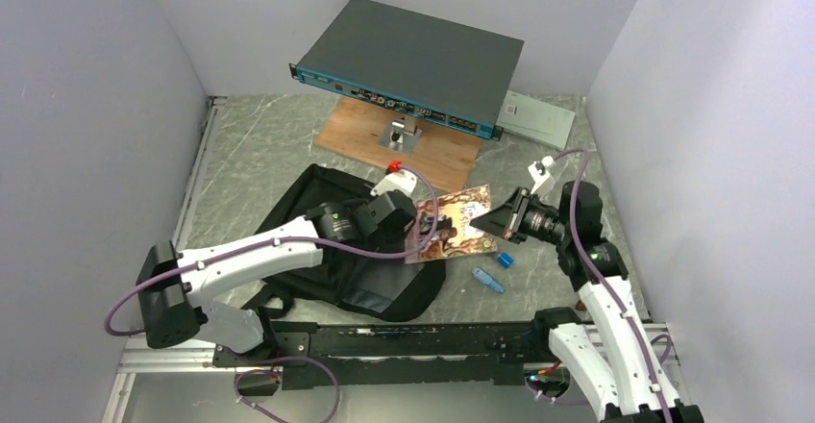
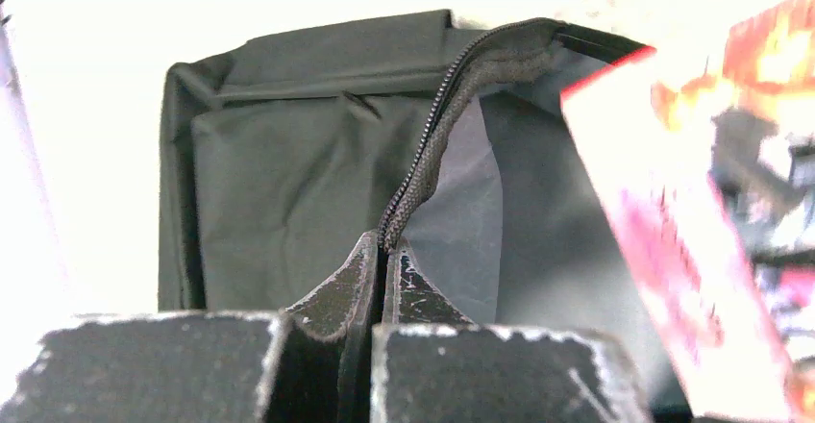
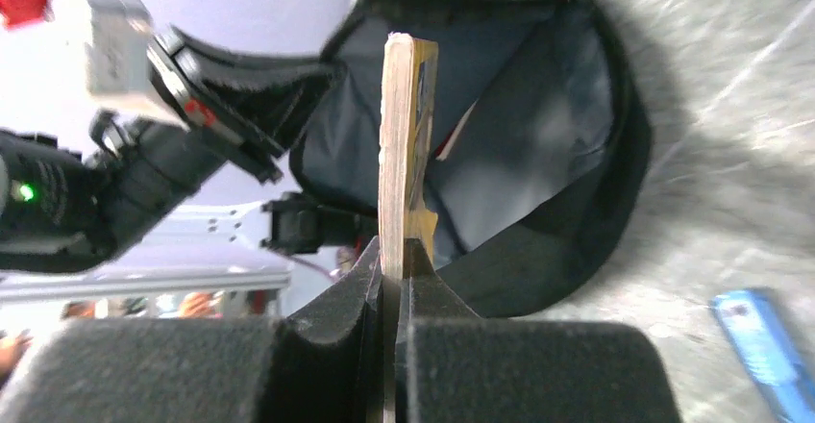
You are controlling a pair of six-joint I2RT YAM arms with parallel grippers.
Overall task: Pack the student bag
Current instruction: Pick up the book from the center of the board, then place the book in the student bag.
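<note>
The black student bag [image 1: 317,202] lies open on the table's middle. My left gripper [image 1: 415,223] is shut on the bag's zipper edge [image 2: 423,168] and holds the opening up; the grey lining shows in the left wrist view [image 2: 519,240]. My right gripper [image 1: 492,221] is shut on a thin book with a colourful cover [image 1: 452,226], held edge-on in the right wrist view [image 3: 399,144] at the bag's mouth [image 3: 538,115]. The book's cover also shows at the right of the left wrist view [image 2: 702,231].
A blue pen-like item [image 1: 487,280] and a small blue piece [image 1: 505,260] lie on the table right of the bag. A dark grey rack device with a teal front [image 1: 413,62] stands on a wooden board [image 1: 404,144] at the back. White walls close both sides.
</note>
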